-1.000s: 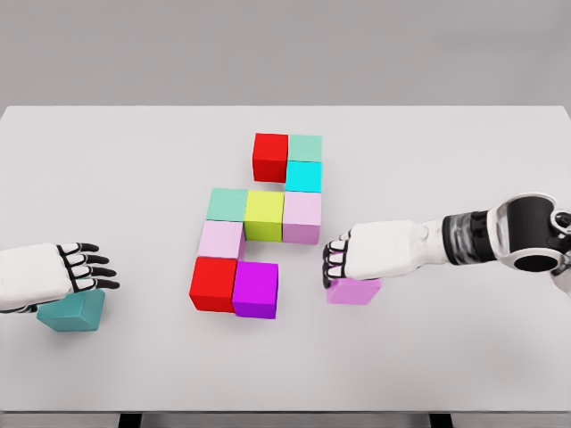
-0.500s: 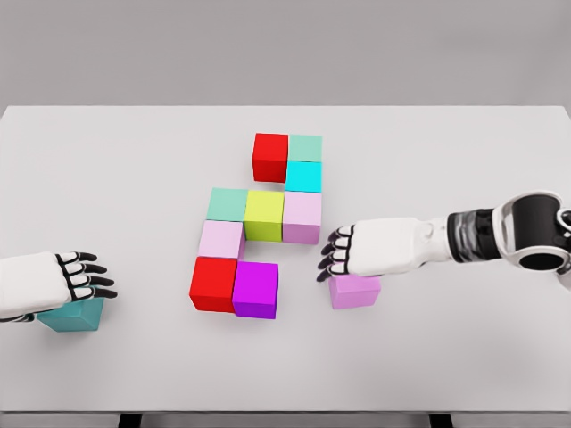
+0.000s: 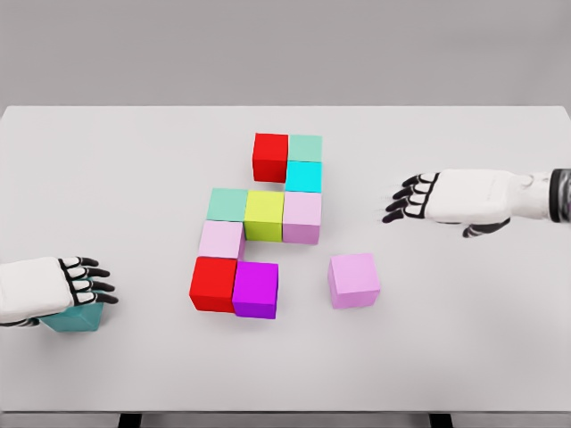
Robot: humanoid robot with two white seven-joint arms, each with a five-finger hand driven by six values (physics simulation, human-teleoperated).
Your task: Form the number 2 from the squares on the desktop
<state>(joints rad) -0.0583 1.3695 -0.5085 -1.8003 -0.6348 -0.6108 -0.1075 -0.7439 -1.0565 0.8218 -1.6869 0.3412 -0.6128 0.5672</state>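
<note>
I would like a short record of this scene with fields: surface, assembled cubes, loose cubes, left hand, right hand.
surface: white table
assembled cubes: nine touching cubes, from the upper red cube down to the magenta cube
loose cubes: light purple cube, apart to the right of the group; teal cube at far left
left hand: left hand, over the teal cube, fingers relaxed
right hand: right hand, open, above and beyond the light purple cube, holding nothing
</note>
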